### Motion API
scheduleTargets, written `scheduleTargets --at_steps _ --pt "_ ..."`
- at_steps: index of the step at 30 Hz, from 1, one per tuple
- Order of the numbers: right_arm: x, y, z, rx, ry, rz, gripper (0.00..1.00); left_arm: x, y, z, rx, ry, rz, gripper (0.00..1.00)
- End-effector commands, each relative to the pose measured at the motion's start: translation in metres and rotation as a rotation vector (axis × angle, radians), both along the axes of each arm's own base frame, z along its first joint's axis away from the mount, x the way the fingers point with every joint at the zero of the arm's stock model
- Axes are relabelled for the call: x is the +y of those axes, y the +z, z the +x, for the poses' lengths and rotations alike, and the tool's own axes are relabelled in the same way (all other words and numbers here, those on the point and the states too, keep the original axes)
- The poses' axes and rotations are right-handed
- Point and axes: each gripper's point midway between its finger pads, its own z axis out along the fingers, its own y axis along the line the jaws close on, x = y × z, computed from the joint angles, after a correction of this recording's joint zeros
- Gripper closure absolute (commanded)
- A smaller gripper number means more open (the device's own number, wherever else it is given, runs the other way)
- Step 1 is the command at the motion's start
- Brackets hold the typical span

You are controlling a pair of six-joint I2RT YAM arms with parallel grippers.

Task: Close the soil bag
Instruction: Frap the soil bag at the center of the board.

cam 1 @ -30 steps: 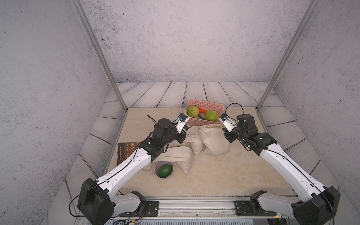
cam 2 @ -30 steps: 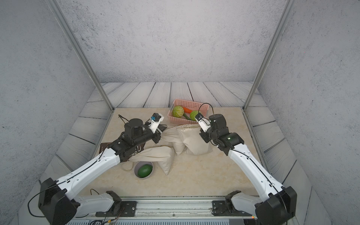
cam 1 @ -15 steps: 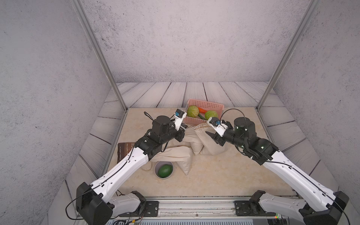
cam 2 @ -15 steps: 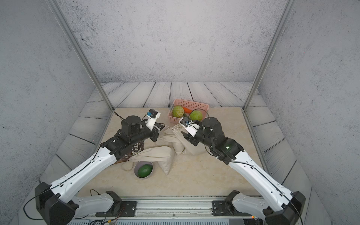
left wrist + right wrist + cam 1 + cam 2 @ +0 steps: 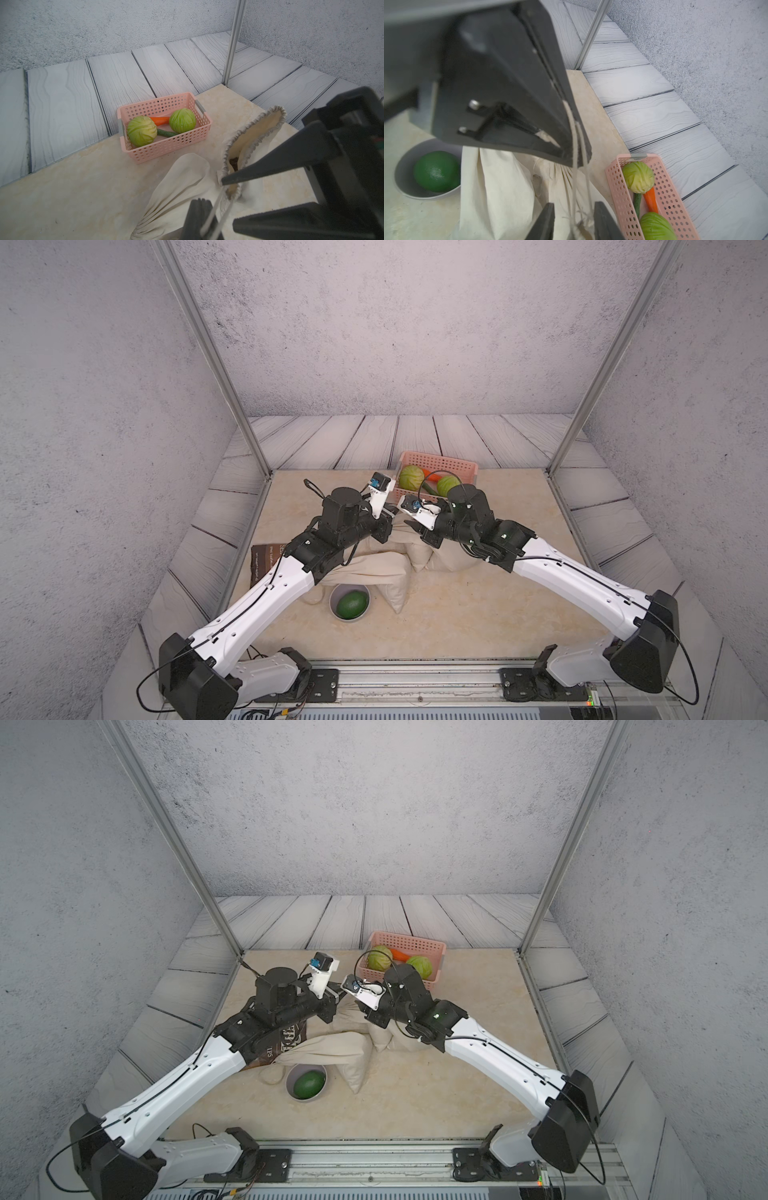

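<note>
The cream cloth soil bag lies in the middle of the beige stone-look table. It sits between the pink plastic basket with holes at the back and the small round grey bowl at the front. In the left wrist view the bag's wrinkly mouth is open, and a bit of dark soil shows inside. More cream cloth lies folded just beside it (I cannot tell if it is part of the same bag).

A thin white drawstring cord comes out of the mouth. The left gripper is pressed tight together and pinches this cord. Two strands run out from between its dark fingers. The right gripper has its jaws spread apart. The strands and their knot hang in the gap, and I cannot tell if they touch either side. In both top views the two grippers are tip to tip, just above the bag.

The basket holds two round green cabbages, an orange carrot and a green cucumber. The bowl holds a dark green avocado. A flat dark brown packet with white letters lies under the left arm.
</note>
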Motion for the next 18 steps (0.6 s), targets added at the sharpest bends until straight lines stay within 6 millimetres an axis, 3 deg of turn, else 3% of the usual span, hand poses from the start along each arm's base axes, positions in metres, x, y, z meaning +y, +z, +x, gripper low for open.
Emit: scheduleTargets --at_steps 1,4,8,11,14,18 --pt "-0.001 0.01 0.013 -0.051 -0.057 0.001 0.68 0.001 0.034 -0.007 -0.063 -0.01 -0.072 1.0" --pt "-0.01 0.004 0.028 -0.062 -0.149 -0.028 0.75 0.003 0.04 -0.01 -0.07 -0.006 -0.098 1.0" --pt "-0.025 -0.014 0.041 -0.079 -0.23 -0.126 0.77 0.009 0.057 -0.019 -0.102 -0.005 -0.144 1.0" --pt "-0.046 -0.029 0.055 -0.063 -0.303 -0.18 0.85 0.02 0.069 -0.023 -0.119 0.033 -0.159 1.0" --pt "-0.099 -0.054 0.075 -0.025 -0.462 -0.259 0.88 0.055 0.085 -0.019 -0.122 0.176 -0.181 1.0" --pt "-0.183 -0.086 0.088 0.064 -0.709 -0.329 0.88 0.112 0.102 -0.013 -0.063 0.344 -0.3 1.0"
